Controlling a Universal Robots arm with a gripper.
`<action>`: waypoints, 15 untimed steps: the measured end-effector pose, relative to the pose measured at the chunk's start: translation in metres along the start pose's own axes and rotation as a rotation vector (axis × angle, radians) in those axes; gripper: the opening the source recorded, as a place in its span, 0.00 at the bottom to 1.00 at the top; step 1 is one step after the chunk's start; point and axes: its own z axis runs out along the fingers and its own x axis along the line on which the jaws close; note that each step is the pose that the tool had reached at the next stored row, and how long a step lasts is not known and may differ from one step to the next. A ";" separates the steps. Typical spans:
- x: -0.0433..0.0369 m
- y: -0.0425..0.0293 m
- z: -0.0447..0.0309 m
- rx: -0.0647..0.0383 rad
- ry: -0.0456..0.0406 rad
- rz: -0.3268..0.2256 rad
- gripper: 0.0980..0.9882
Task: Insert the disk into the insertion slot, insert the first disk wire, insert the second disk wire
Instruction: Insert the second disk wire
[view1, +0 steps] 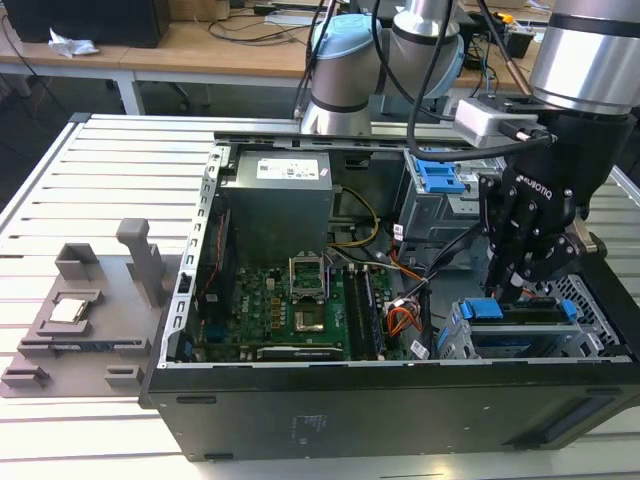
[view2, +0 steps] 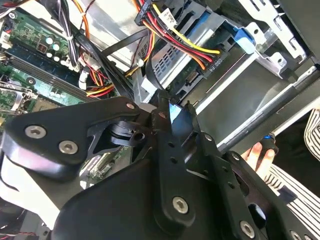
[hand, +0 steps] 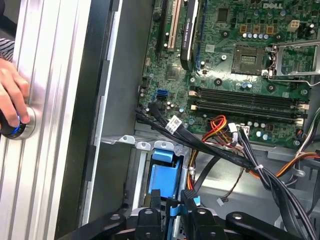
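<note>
The disk (view1: 520, 318), dark between the bright blue ends of its carrier, lies inside the insertion slot (view1: 455, 340), the silver perforated cage at the case's front corner on the exterior view's right. My gripper (view1: 508, 290) hangs just above the cage's near end. In the first wrist view its fingertips (hand: 150, 197) are part open, right over the blue carrier (hand: 164, 180). The second wrist view has the gripper (view2: 170, 112) closing on the same blue-tipped piece. A black power plug (view2: 212, 62) with red and yellow wires hangs nearby.
The open case holds a green motherboard (view1: 290, 310), a grey power supply (view1: 275, 200) and a taller grey bay with a blue latch (view1: 440, 180). Black cable bundles (hand: 215, 152) cross beside the cage. A person's hand (hand: 12, 112) rests on a button. A grey fixture (view1: 80, 310) sits on the exterior view's left.
</note>
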 end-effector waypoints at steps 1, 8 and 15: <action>0.0000 0.0000 0.0000 0.000 0.0000 0.000 0.21; 0.0013 -0.0076 -0.0001 -0.001 -0.0001 0.000 0.06; 0.0025 -0.0160 0.0003 -0.013 -0.0029 0.043 0.06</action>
